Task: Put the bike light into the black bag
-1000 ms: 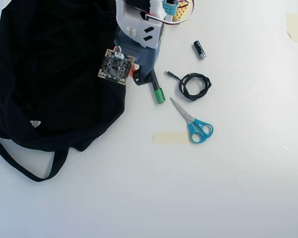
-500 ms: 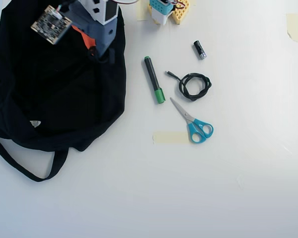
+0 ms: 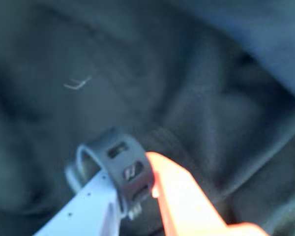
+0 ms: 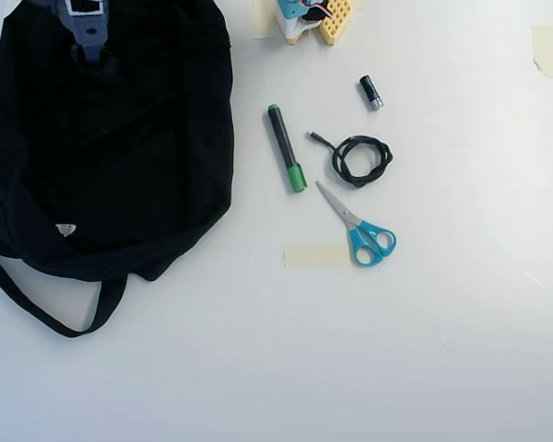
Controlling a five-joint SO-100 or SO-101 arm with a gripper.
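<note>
Above the large black soft fabric bag (image 3: 221, 98), my pincer (image 3: 137, 189) clamps the small black rubbery bike light (image 3: 120, 164) by its loop strap. Release only over the opening, low and level.

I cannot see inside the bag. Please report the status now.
Gripper shut on bike light, over black bag fabric. Light not released. Nothing in the way.

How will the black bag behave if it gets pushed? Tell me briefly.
Probably floppy: the black bag lies flat and creased, with soft folds in the wrist view. A push would likely bunch the fabric rather than slide it whole. Its strap lies loosely curved on the table, so it may trail.
</note>
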